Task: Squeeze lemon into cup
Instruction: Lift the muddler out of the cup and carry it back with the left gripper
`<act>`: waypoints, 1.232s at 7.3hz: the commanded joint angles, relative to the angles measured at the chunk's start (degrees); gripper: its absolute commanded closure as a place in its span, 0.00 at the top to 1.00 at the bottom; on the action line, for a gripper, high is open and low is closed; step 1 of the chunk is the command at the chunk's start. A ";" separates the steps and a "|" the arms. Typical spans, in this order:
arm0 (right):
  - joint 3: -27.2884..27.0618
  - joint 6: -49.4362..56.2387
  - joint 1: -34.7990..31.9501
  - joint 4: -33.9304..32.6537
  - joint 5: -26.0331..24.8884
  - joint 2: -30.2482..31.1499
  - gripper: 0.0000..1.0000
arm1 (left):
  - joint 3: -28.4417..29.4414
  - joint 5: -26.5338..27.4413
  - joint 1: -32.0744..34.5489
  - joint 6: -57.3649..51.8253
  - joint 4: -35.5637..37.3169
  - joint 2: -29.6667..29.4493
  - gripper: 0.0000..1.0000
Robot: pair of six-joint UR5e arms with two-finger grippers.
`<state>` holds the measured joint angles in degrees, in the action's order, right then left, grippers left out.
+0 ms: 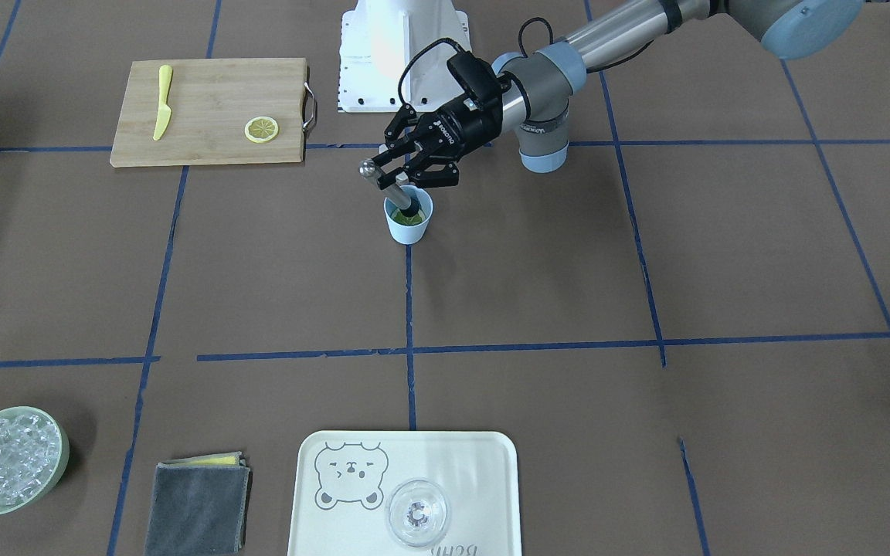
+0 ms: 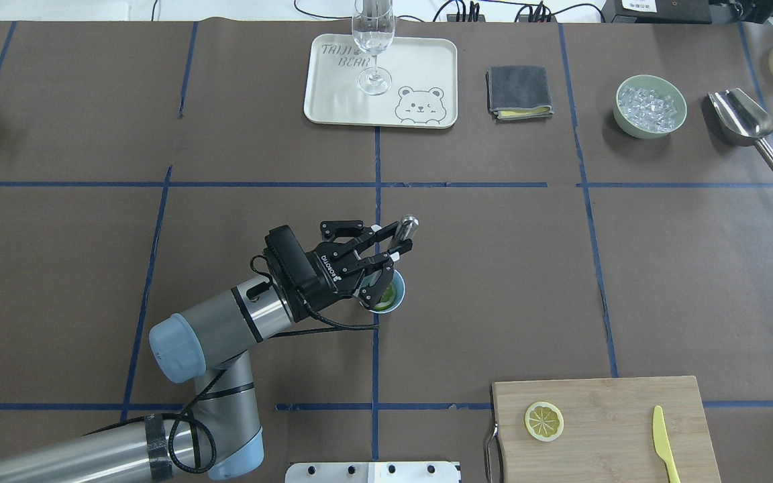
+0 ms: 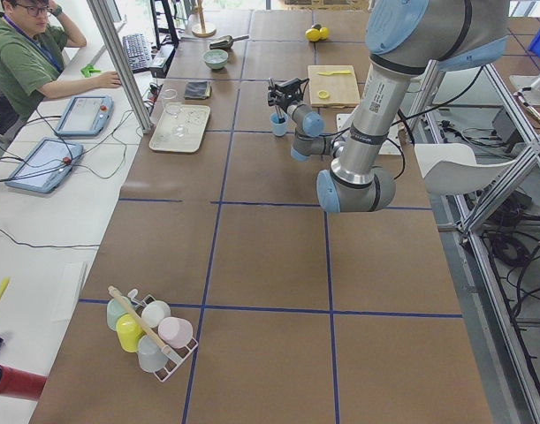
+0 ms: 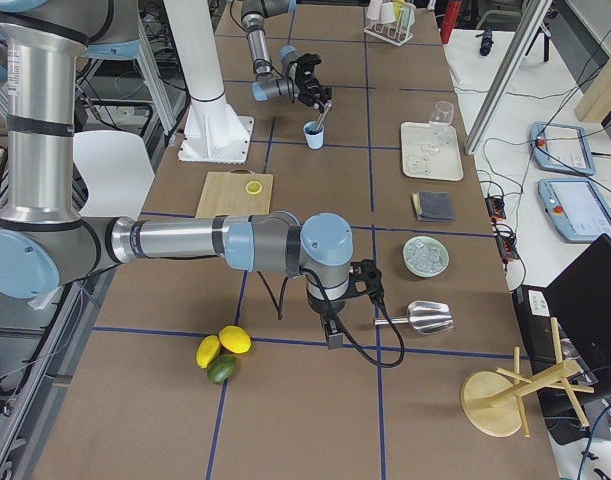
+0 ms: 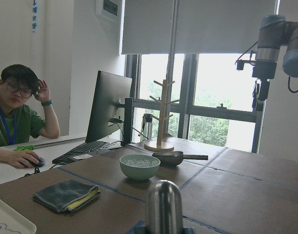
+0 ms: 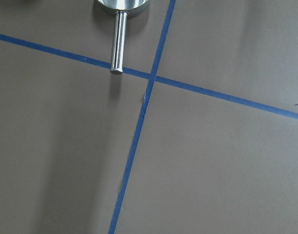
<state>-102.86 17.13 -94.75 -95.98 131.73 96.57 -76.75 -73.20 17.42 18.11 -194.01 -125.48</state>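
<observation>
left claw (image 1: 405, 173) clamps the steel muddler (image 1: 383, 182) tilted into the cup (image 1: 409, 231) to mash the lemon (image 1: 402, 220); right claw (image 4: 331, 335), can't tell

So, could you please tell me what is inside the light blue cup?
The cup holds a yellow-green lemon piece and the lower end of a metal muddler gripped by the left claw. The cup's bottom beneath them is hidden.

Cup (image 2: 390, 296) at middle of bench (image 2: 695, 268), rod (image 2: 396, 236) standing in it, board (image 2: 601, 416) nearer and rightward, lemon (image 2: 543, 421) and knife (image 2: 663, 446) on it, far side: glass (image 2: 373, 40) on tray (image 2: 333, 94), then cloth (image 2: 519, 90), bowl (image 2: 628, 124), scoop (image 2: 745, 124) rightward.
</observation>
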 commanded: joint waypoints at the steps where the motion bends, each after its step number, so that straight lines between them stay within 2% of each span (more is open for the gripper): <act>1: 0.72 0.01 0.00 0.09 -0.07 -0.41 1.00 | -3.39 -0.19 2.34 0.17 0.21 -0.03 0.00; 3: 1.43 0.01 0.00 0.09 -0.07 -0.77 1.00 | -7.08 -0.71 5.51 0.87 2.22 0.58 0.00; 5: 1.52 0.10 0.00 0.18 -0.07 -0.77 1.00 | -11.64 -0.71 8.67 6.82 11.93 2.24 0.00; 6: 1.61 0.10 0.00 0.18 -0.07 -0.77 1.00 | -16.71 -0.89 10.25 11.29 22.60 3.99 0.00; 7: 1.70 0.10 0.00 0.18 -0.07 -0.77 1.00 | -21.29 -2.11 11.14 14.99 36.89 4.88 0.00; 8: 1.70 0.10 0.00 0.18 -0.15 -0.77 1.00 | -24.90 -5.08 12.97 16.77 48.17 5.67 0.00; 9: 1.70 0.19 0.00 0.18 -0.15 -0.77 1.00 | -27.64 -10.24 15.17 21.48 57.33 8.64 0.00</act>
<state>-101.18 17.25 -94.74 -95.80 131.60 95.80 -100.52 -78.56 30.20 34.94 -148.98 -119.46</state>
